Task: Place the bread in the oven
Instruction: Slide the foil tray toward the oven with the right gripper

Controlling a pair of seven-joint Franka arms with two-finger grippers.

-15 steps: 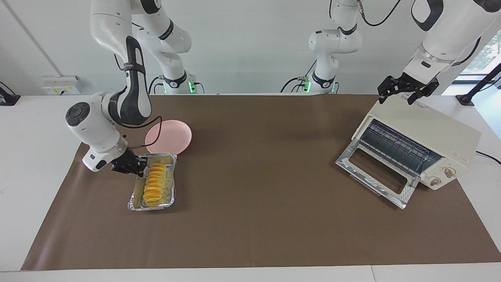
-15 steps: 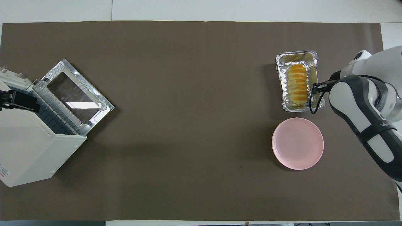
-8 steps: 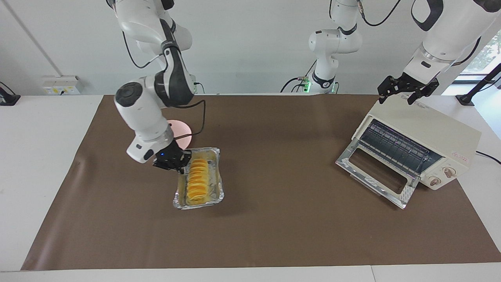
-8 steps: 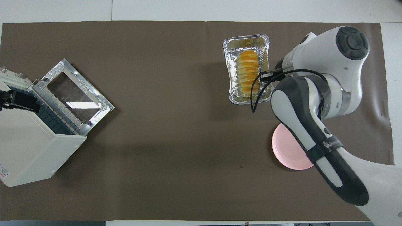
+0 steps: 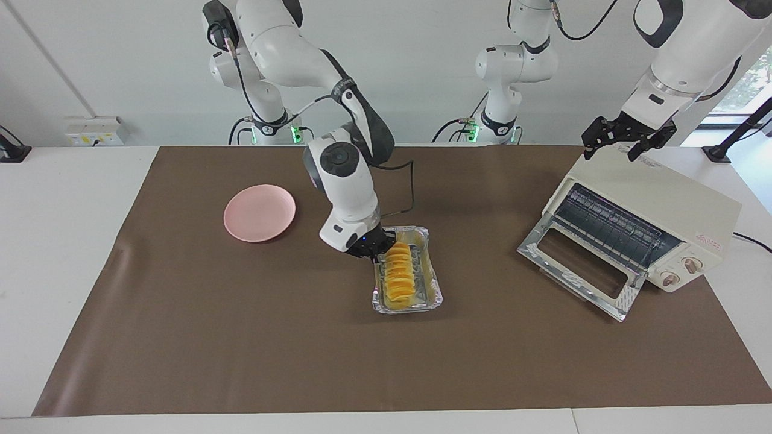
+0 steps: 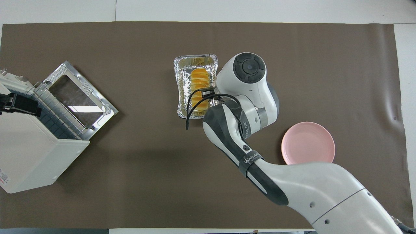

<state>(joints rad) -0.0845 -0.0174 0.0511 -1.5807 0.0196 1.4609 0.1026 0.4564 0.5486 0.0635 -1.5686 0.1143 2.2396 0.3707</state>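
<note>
Brown paper covers the table, where a round pink plate [image 5: 259, 213] sits toward the right arm's end. Mid-table, the right gripper [image 5: 373, 248] is clamped on the rim of a crinkled silver foil tray [image 5: 431, 288] holding the ridged yellow-orange bread [image 5: 398, 276]. Carrying remains: the cream-white toaster oven [image 5: 651, 208] stands open toward the left arm's end, the left gripper [image 5: 627, 140] waiting above it, fingers apart.

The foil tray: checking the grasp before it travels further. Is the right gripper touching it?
Touching: facing view shows the right gripper on the foil tray's rim.

The bread [image 5: 398, 276] lies in the foil tray [image 5: 431, 295], between plate [image 5: 259, 212] and oven [image 5: 657, 208].
</note>
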